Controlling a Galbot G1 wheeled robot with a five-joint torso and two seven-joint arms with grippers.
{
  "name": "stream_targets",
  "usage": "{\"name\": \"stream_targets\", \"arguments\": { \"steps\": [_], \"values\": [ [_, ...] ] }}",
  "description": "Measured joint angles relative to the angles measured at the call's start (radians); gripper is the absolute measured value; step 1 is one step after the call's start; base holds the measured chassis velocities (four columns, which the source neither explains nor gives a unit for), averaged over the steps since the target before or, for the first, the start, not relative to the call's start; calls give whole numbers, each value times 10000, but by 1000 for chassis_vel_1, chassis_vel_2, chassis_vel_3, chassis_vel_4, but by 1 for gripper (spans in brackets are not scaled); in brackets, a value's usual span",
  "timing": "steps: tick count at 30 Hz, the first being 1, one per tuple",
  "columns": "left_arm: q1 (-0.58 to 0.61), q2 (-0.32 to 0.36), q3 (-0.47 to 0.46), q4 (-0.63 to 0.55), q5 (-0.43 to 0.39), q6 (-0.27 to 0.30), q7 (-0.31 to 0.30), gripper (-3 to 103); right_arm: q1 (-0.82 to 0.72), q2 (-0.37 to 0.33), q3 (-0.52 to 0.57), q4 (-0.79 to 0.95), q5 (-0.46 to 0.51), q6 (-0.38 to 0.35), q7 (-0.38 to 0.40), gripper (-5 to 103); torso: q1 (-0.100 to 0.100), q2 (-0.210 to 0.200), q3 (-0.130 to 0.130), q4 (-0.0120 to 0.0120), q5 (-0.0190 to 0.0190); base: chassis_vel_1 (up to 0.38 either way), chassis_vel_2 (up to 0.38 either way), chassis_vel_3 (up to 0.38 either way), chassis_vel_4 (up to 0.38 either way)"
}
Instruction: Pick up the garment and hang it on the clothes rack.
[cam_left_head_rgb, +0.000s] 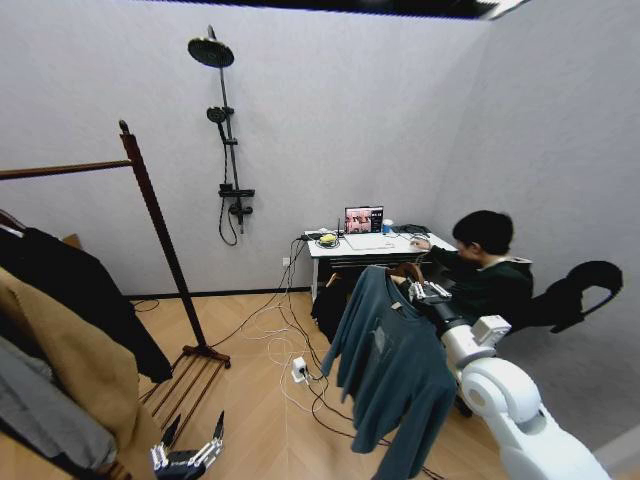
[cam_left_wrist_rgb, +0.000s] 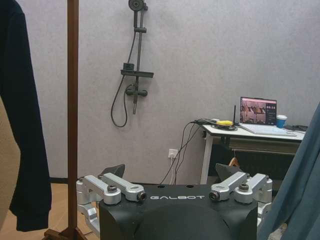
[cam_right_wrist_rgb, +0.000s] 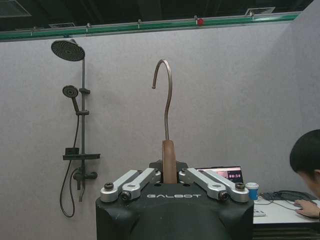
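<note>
Teal long-sleeved sweatshirt (cam_left_head_rgb: 390, 350) hangs from our right hand (cam_right_wrist_rgb: 170, 175), clenched on its wooden hanger (cam_right_wrist_rgb: 169, 160). Our left hand (cam_left_head_rgb: 187, 455) sits released, low beside the dark-brown wooden clothes rack (cam_left_head_rgb: 160, 235).

The teal sweatshirt (cam_left_head_rgb: 390, 365) hangs in the air on a wooden hanger (cam_right_wrist_rgb: 169, 161) (metal hook upright), sleeves drooping, well to the right of the dark wooden rack (cam_left_head_rgb: 160, 240), whose rail seems to already carry other coats.

garment (cam_left_head_rgb: 395, 360): soft matt cloth | hanger hook (cam_right_wrist_rgb: 165, 95): smooth metal | clothes rack (cam_left_head_rgb: 160, 240): dark wood
</note>
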Motion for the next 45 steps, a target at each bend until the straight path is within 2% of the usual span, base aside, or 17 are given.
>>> {"name": "stream_targets", "arguments": {
  "steps": [16,35,39,45],
  "values": [
    [0,0,0,0,0,0,0,100,162,-201,267,-261,164,421,-78,9,1,0,0,1,-2,63,63,60,58],
    [0,0,0,0,0,0,0,100,116,-347,686,-275,327,501,-166,9,1,-1,1,1,0,122,122,120,118],
    [0,0,-2,0,1,0,0,100,81,-443,745,-263,335,484,-436,9,1,0,1,9,-2,99,96,93,118],
    [0,0,0,0,0,0,0,100,299,-649,742,-357,385,428,-577,9,0,0,0,-4,-1,30,19,24,17]
  ]
}}
